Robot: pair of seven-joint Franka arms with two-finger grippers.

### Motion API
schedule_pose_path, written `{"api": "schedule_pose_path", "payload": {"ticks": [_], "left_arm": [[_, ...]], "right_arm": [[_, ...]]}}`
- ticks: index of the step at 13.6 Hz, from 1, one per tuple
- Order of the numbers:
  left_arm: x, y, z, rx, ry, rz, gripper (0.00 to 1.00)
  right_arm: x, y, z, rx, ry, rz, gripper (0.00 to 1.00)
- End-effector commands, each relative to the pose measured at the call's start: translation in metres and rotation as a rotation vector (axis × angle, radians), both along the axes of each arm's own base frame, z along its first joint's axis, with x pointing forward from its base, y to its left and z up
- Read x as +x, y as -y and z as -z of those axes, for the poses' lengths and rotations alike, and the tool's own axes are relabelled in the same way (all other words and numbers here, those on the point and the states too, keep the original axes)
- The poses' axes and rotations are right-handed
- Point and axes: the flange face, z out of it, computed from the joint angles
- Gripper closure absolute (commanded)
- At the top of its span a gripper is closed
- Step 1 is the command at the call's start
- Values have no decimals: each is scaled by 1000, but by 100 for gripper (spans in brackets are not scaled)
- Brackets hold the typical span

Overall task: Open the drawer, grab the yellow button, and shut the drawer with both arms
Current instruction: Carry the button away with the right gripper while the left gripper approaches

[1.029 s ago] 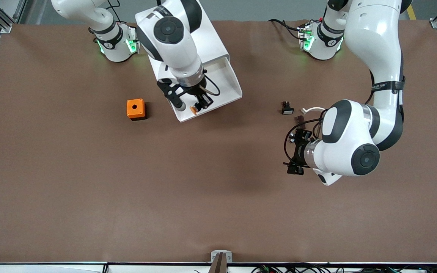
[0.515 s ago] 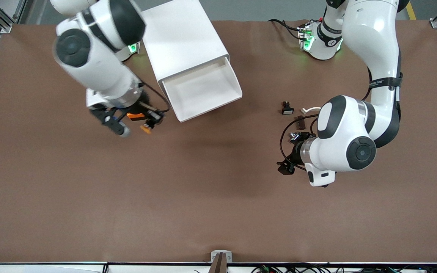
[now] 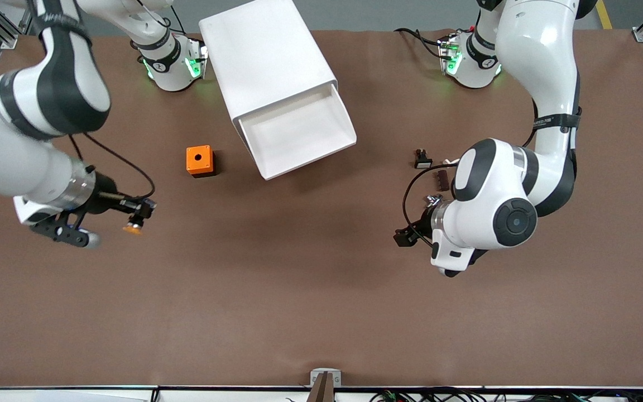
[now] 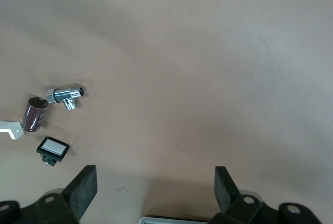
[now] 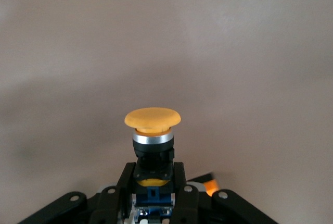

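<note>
Button with orange cap is clamped in the right gripper, fingers closed on its black body, cap pointing away from the wrist; in the right wrist view the button sits between the right gripper's fingers over bare brown table. It hangs over the table toward the right arm's end from the cabinet. Orange cube on the table beside the cabinet, toward the right arm's end. Drawer pulled out of the cabinet, looks bare inside. Small black switch and brown cylinder lie toward the left arm's end from the cabinet. Left gripper over the table near them, fingers spread wide, holding nothing.
</note>
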Motion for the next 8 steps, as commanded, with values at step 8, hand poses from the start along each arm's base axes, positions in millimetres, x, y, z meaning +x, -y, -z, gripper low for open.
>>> {"api": "schedule_pose_path", "payload": {"ticks": [8], "left_arm": [[-123, 166, 29, 24, 2, 342, 0]], "right_arm": [[42, 120, 163, -88, -11, -121, 99]]}}
